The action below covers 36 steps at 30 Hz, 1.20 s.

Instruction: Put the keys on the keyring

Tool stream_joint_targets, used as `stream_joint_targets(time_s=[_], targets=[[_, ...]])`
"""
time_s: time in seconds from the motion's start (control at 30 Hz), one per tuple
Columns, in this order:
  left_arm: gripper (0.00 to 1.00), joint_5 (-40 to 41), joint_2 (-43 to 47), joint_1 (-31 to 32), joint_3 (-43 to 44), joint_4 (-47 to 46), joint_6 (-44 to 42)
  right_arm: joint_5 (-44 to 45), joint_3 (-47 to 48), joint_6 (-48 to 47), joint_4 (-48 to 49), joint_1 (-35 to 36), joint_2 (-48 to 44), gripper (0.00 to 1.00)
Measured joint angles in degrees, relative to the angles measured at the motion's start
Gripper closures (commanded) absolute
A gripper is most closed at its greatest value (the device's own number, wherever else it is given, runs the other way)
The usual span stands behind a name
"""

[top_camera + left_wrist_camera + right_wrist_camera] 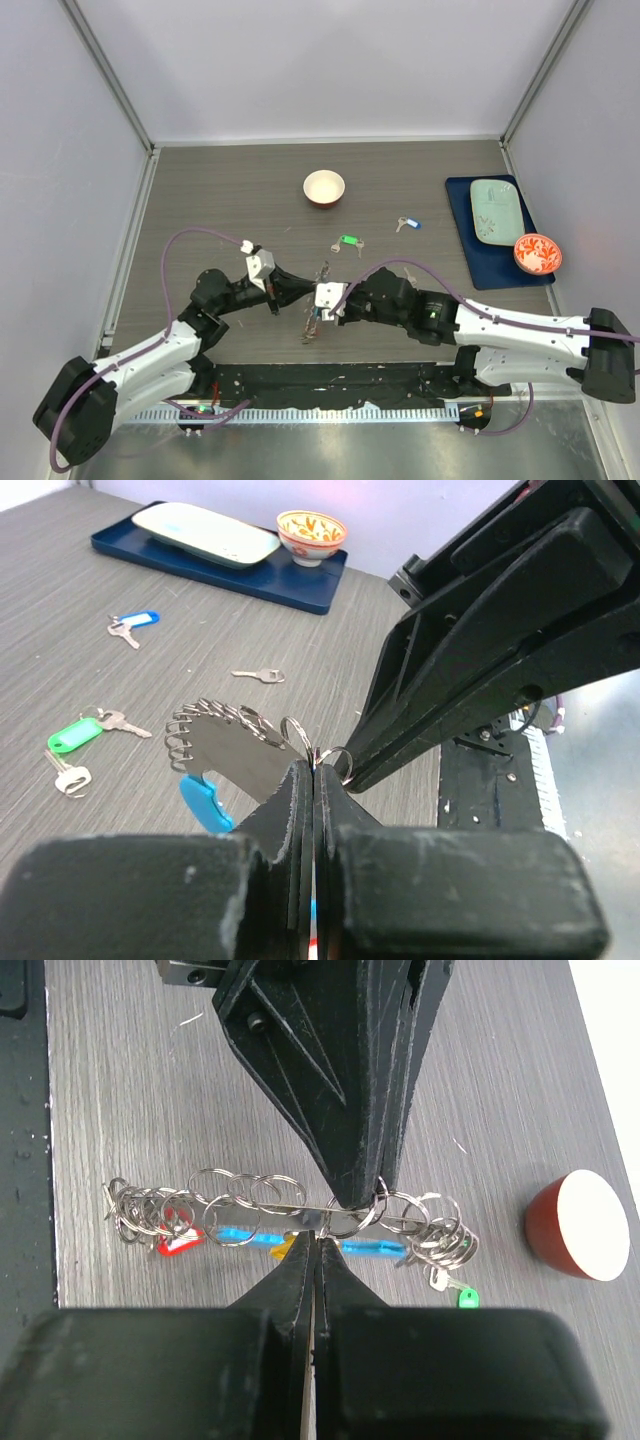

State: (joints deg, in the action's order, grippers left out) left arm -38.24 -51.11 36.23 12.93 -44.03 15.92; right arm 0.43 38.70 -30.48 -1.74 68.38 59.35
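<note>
The keyring (pixel 250 1205) is a silvery band hung with several small split rings and a blue tag (pixel 205 802). It hangs well above the table between both arms (pixel 316 305). My left gripper (pixel 313 770) is shut on it from one side. My right gripper (pixel 318 1238) is shut on it from the other, fingertip to fingertip with the left. Red (pixel 175 1243) and yellow (pixel 283 1248) tags hang under the band. Loose keys lie on the table: a green-tagged one (pixel 348 242), a blue-tagged one (pixel 408 223) and a plain one (pixel 260 675).
A small white bowl (pixel 324 187) stands at the back middle. A dark blue tray (pixel 462 215) at the right holds a pale green plate (pixel 497 210) and a red patterned bowl (pixel 537 253). Grey walls close in the table on three sides.
</note>
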Motion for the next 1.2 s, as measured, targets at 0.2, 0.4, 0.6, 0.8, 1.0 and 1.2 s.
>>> stream_joint_targets(time_s=[0.2,0.4,0.6,0.8,1.0,1.2], targets=[[1.00,3.89,1.05,-0.02,-1.01,-0.66,1.31,2.27,-3.23,2.64,8.94,0.02,1.53,0.90],[1.00,12.00,4.92,0.02,-2.40,1.66,0.57,4.24,-4.26,6.54,13.11,0.24,4.35,0.52],[1.00,26.16,16.41,0.02,-2.34,12.72,-4.33,9.99,-4.26,10.99,13.25,0.35,4.28,0.21],[0.99,43.10,17.40,-0.28,-2.19,21.64,-7.41,19.69,-2.64,18.97,10.49,-0.68,4.42,0.11],[0.87,51.41,4.57,-2.91,-0.72,20.68,-6.14,23.12,-0.72,28.85,7.17,-5.38,6.16,0.10],[0.44,56.63,-3.52,-7.67,3.43,22.60,-2.19,24.65,-0.37,40.52,2.43,-12.68,7.10,0.05]])
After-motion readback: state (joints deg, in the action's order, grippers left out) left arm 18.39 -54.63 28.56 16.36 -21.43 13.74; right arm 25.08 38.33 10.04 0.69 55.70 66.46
